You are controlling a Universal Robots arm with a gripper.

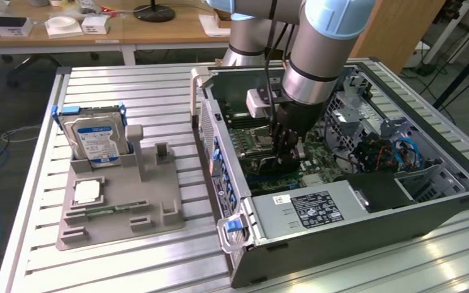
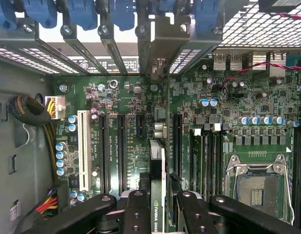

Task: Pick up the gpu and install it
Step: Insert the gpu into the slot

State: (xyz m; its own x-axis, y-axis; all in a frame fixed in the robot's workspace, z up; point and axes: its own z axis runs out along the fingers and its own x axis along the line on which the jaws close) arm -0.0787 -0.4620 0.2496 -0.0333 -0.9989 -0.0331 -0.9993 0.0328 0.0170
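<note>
- The gripper (image 1: 287, 157) is down inside the open computer case (image 1: 365, 235), its fingers clamped on the gpu (image 2: 158, 165) — the card stands on edge between them.
- The gpu sits over the green motherboard (image 2: 116, 97), among the long expansion slots — whether it is seated cannot be told.
- A hard drive (image 1: 96, 140) stands in a gray holder (image 1: 129, 207) beside the case.

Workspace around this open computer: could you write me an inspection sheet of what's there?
Surface: slatted metal table carrying an open computer case.
Job's things: gpu held edge-on over the motherboard, inside the case.
Clutter: grey tray with an upright hard drive.
Grippers: gripper shut on the gpu.
Cables: black bundle and blue cables inside the case.
Surroundings: wooden desks behind.
</note>
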